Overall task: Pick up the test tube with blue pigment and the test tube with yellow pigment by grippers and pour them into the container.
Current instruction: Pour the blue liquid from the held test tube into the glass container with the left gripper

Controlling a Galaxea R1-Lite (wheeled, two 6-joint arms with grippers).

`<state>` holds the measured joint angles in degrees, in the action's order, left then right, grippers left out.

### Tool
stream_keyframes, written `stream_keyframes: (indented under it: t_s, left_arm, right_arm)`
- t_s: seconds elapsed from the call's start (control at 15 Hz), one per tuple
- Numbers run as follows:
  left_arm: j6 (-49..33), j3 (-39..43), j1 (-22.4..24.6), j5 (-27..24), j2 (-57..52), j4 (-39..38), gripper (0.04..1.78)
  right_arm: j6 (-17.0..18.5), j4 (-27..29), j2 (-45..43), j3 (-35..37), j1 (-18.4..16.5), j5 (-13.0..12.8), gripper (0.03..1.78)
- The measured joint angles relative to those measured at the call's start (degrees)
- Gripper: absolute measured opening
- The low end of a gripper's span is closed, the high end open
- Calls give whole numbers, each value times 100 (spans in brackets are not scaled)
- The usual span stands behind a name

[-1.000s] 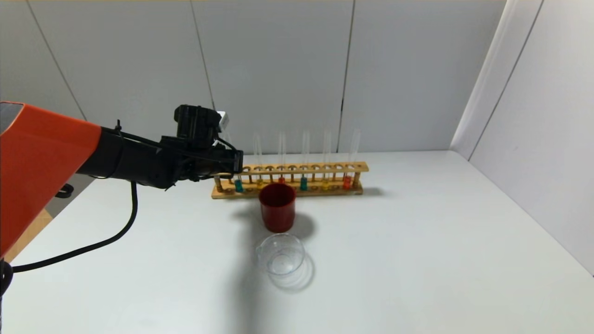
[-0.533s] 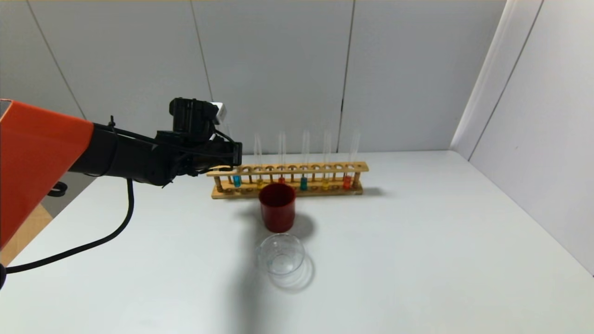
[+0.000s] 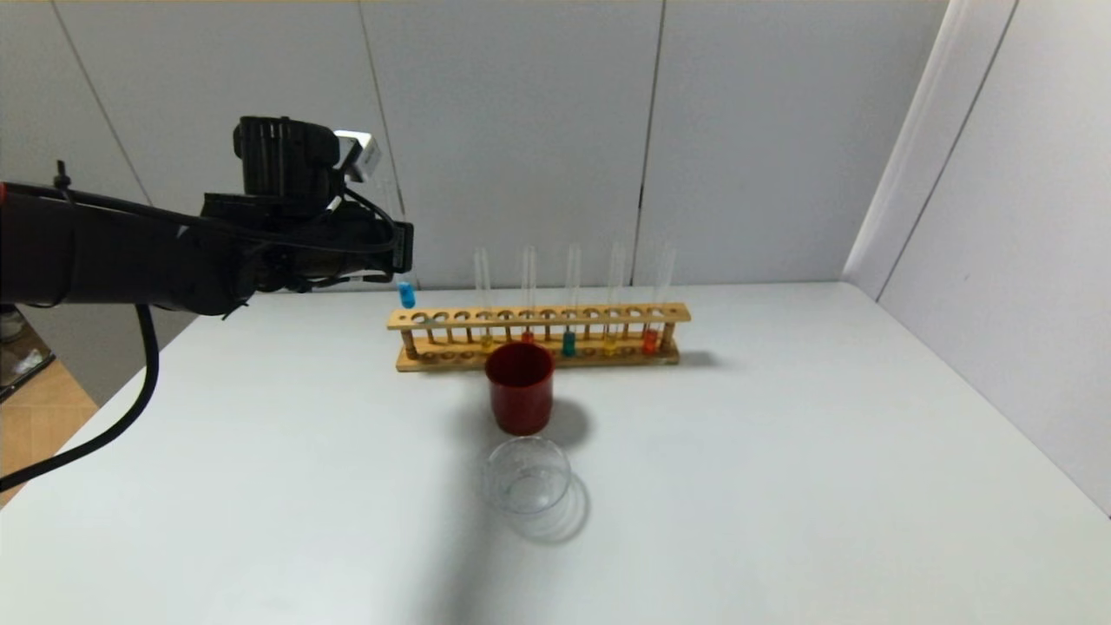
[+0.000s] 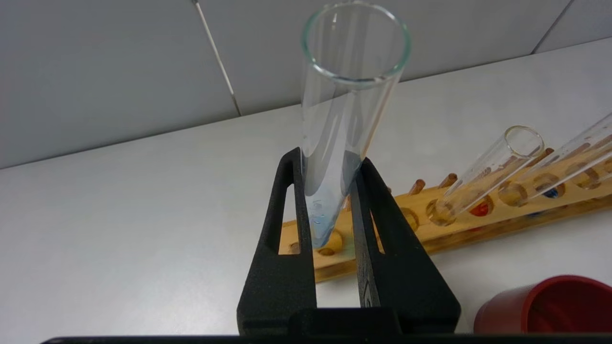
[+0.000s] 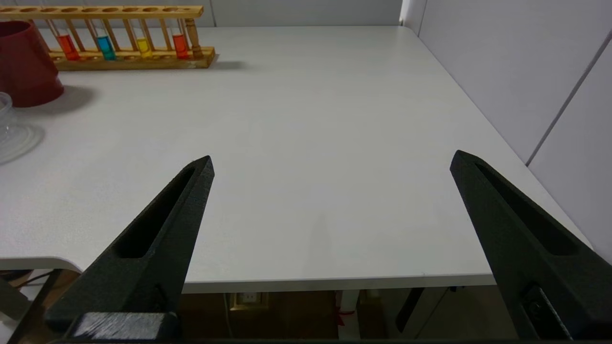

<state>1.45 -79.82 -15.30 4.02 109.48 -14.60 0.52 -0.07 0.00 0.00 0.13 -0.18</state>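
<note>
A white bench [image 3: 781, 486] holds a wooden test-tube rack [image 3: 538, 317] near its back edge. Just in front of the rack stands a dark-red cup [image 3: 519, 387], and nearer the robot sits the container [image 3: 526, 476] — a low clear glass beaker, empty as far as can be seen.

The left pincer [image 3: 401, 252] hangs above and just off the left end of the rack, pinching the test tube with blue pigment [image 3: 405, 295] between its two black jaws. The tube's rounded bottom, with its bit of blue liquid, sits clear of the rack's top rail, and the tube is roughly upright. In the left wrist view the jaws press against the glass on both sides, low on the tube, with the open mouth well above them.

The test tube with yellow pigment [image 3: 609, 345] stands in the rack, toward its right end (between a teal tube and an orange-red one).

The right pincer [image 5: 330, 210] is parked near the bench's front edge, on the right, jaws spread wide and empty.

The step in hand looks like lifting the blue tube out. Next it likely must be carried forward past the red cup — then tipped over the beaker without loosening the grip.
</note>
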Motion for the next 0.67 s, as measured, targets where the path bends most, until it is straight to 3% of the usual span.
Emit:
stream_keyframes:
  t_s: [0.67]
  left_arm:
    - [290,301,32,-9,-1200,607,27]
  right_arm:
    - [-1,0,0,0,0,2,174]
